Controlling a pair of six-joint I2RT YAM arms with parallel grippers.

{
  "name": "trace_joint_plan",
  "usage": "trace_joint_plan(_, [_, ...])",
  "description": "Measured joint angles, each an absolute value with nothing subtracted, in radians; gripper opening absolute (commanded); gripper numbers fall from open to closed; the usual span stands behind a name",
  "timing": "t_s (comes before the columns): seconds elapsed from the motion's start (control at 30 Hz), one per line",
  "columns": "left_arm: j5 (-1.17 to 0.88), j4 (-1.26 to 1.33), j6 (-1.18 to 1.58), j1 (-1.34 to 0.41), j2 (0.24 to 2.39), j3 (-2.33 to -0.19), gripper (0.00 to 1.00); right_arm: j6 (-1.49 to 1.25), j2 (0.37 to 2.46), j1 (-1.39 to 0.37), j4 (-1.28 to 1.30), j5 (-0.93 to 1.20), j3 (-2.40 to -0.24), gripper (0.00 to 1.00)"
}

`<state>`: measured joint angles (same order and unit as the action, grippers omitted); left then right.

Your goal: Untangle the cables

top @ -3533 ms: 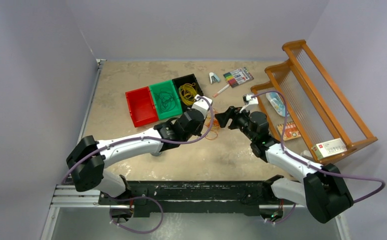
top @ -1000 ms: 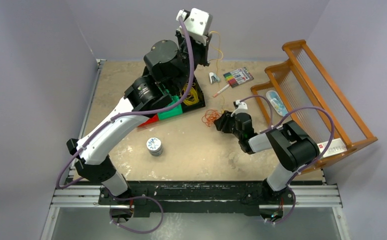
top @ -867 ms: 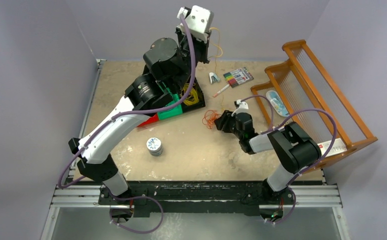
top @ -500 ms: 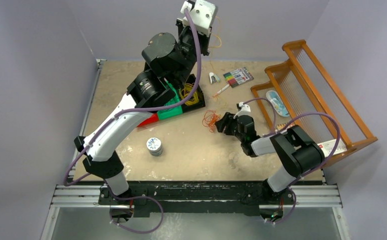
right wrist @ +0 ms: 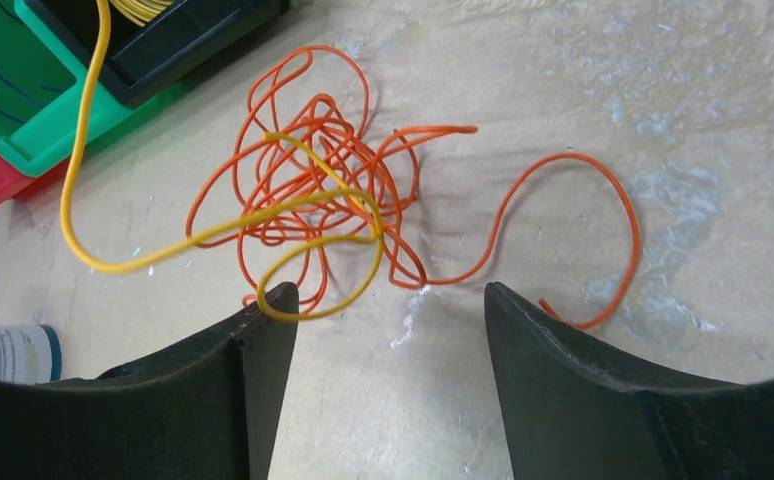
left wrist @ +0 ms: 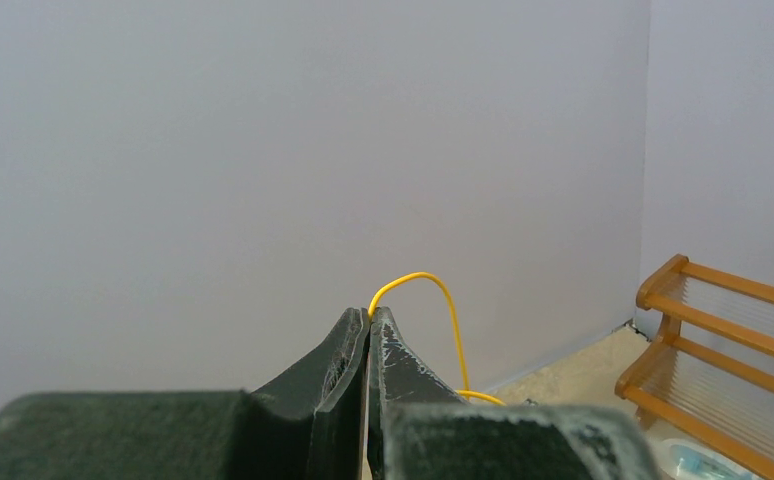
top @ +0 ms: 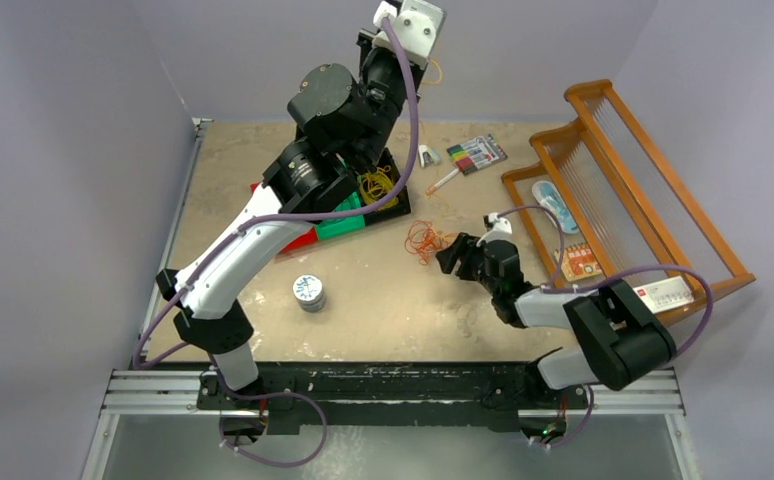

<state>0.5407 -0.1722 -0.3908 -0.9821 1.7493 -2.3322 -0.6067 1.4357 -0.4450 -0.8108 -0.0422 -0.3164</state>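
Observation:
An orange-red cable tangle point(right wrist: 313, 170) lies on the table point(top: 383, 320), also seen from above as a small orange tangle point(top: 423, 240). A yellow cable point(right wrist: 163, 250) threads through it and runs off toward the bins. My right gripper point(right wrist: 388, 290) is open just short of the tangle, and the yellow loop touches its left fingertip point(right wrist: 273, 300). From above, the right gripper point(top: 446, 258) sits low, right of the tangle. My left gripper point(left wrist: 368, 315) is raised high before the back wall, shut on a yellow cable point(left wrist: 433, 285). The left gripper point(top: 425, 68) shows at the top.
Red point(top: 298, 238), green point(top: 348, 218) and black point(top: 395, 197) bins stand at the back, partly hidden by the left arm; yellow wires lie in the black one. A small tin point(top: 309, 291), a marker pack point(top: 477, 154) and a wooden rack point(top: 613, 170) are nearby.
My left arm has swung far up with the yellow cable. My right gripper has closed slightly and moved down toward the orange tangle.

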Motion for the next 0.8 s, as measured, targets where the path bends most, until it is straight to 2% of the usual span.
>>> trace_joint_plan(0.27, [0.563, -0.126, -0.442, -0.982, 1.756, -2.333, 0.00, -0.628, 1.251, -0.445, -0.740, -0.063, -0.252, 0.77])
trace_joint_plan(0.6, [0.575, -0.110, -0.456, -0.982, 1.756, -2.323, 0.00, -0.523, 0.762, -0.445, -0.653, -0.065, -0.230, 0.78])
trace_joint_plan(0.7, [0.577, -0.104, -0.456, -0.982, 1.756, -2.316, 0.00, -0.443, 0.749, -0.445, -0.618, -0.066, -0.277, 0.75])
trace_joint_plan(0.8, [0.577, -0.097, -0.456, -0.982, 1.756, -2.308, 0.00, -0.347, 0.836, -0.445, -0.572, -0.052, -0.360, 0.73])
